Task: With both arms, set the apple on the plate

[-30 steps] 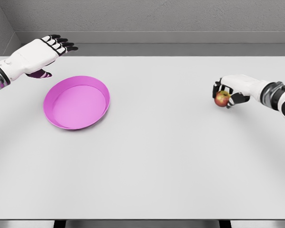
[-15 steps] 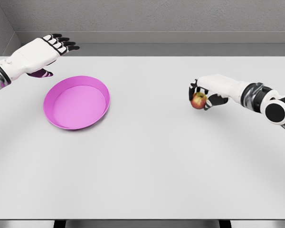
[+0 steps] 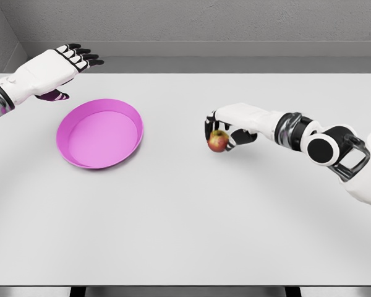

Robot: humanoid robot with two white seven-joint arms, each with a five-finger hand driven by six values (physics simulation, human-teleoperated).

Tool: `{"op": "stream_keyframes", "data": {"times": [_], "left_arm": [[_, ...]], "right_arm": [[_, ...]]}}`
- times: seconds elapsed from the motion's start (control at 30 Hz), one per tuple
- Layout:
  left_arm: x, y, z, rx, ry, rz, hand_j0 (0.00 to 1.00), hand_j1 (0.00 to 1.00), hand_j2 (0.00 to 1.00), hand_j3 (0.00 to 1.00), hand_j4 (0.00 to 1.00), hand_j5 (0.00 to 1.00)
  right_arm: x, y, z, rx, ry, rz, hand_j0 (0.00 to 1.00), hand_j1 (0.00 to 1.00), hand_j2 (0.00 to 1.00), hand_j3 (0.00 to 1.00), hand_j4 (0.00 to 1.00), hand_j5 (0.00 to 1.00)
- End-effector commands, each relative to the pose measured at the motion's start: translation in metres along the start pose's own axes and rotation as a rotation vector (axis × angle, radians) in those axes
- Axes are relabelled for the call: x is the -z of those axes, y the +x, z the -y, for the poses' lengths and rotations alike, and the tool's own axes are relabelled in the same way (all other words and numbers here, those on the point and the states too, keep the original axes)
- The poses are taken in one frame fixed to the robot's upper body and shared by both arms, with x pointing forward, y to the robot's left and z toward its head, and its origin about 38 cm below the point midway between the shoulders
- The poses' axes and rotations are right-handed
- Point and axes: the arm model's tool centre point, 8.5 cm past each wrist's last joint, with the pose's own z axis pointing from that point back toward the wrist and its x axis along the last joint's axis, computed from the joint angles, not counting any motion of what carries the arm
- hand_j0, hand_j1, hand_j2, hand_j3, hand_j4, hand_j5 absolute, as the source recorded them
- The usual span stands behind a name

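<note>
My right hand (image 3: 226, 129), fingers wrapped around the small red-yellow apple (image 3: 219, 141), has carried it leftward to mid-table, nearer the shallow magenta plate (image 3: 70, 130); my left hand (image 3: 52, 68) hovers open.

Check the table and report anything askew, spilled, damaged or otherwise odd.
Nothing stands out. The pink plate lies flat on the white table, intact. The right hand grips the apple, which looks whole. The left hand hovers open behind the plate. No spills show.

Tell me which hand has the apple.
The right hand, fingers curled around the apple near table centre. The left hand hovers open behind the pink plate, holding nothing.
</note>
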Motion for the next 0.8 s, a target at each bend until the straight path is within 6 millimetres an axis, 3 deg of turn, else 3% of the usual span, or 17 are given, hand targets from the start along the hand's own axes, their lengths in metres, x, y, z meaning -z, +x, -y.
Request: {"op": "stream_keyframes", "data": {"times": [0.0,0.2,0.23,0.27,0.43,0.47,0.5,0.6,0.7,0.77], "left_arm": [[0.0,-0.001,-0.001,-0.004,0.005,-0.001,1.0,1.0,1.0,1.0,1.0,1.0],[0.0,-0.001,-0.001,-0.004,0.005,-0.001,1.0,1.0,1.0,1.0,1.0,1.0],[0.0,0.0,-0.001,-0.004,0.006,0.0,1.0,1.0,1.0,1.0,1.0,1.0],[0.0,0.0,-0.001,-0.004,0.006,0.0,1.0,1.0,1.0,1.0,1.0,1.0],[0.0,0.0,-0.001,-0.005,0.006,0.001,1.0,1.0,1.0,1.0,1.0,1.0],[0.0,-0.001,-0.003,-0.004,0.011,-0.003,1.0,1.0,1.0,1.0,1.0,1.0],[-0.002,-0.005,-0.006,-0.002,0.02,-0.015,1.0,1.0,1.0,1.0,1.0,1.0],[-0.002,-0.005,-0.008,-0.003,0.026,-0.015,1.0,1.0,1.0,1.0,1.0,1.0],[0.0,0.0,-0.009,0.003,0.03,0.001,1.0,1.0,1.0,1.0,1.0,1.0],[0.018,0.026,-0.008,0.008,-0.015,0.073,1.0,1.0,1.0,1.0,1.0,1.0]], "right_arm": [[0.007,0.011,0.0,0.004,-0.002,0.03,0.4,0.4,0.4,0.4,0.4,0.4],[0.014,0.02,0.002,0.009,-0.008,0.051,0.43,0.43,0.43,0.43,0.43,0.43],[0.014,0.019,0.002,0.014,-0.009,0.043,0.83,0.83,0.83,0.83,0.83,0.83],[0.015,0.017,0.002,0.027,-0.011,0.02,1.0,1.0,1.0,1.0,1.0,1.0],[0.006,0.012,0.015,0.003,-0.034,0.007,1.0,1.0,1.0,1.0,1.0,1.0],[-0.005,0.002,0.026,-0.008,-0.059,-0.02,1.0,1.0,1.0,1.0,1.0,1.0],[-0.026,-0.014,0.047,-0.012,-0.118,-0.06,1.0,1.0,1.0,1.0,1.0,1.0],[-0.094,-0.064,0.084,-0.054,-0.213,-0.216,1.0,1.0,1.0,1.0,1.0,1.0],[-0.135,-0.096,0.073,-0.027,-0.235,-0.298,1.0,1.0,1.0,1.0,1.0,1.0],[-0.149,-0.105,0.068,-0.039,-0.225,-0.311,1.0,1.0,1.0,1.0,1.0,1.0]]}}
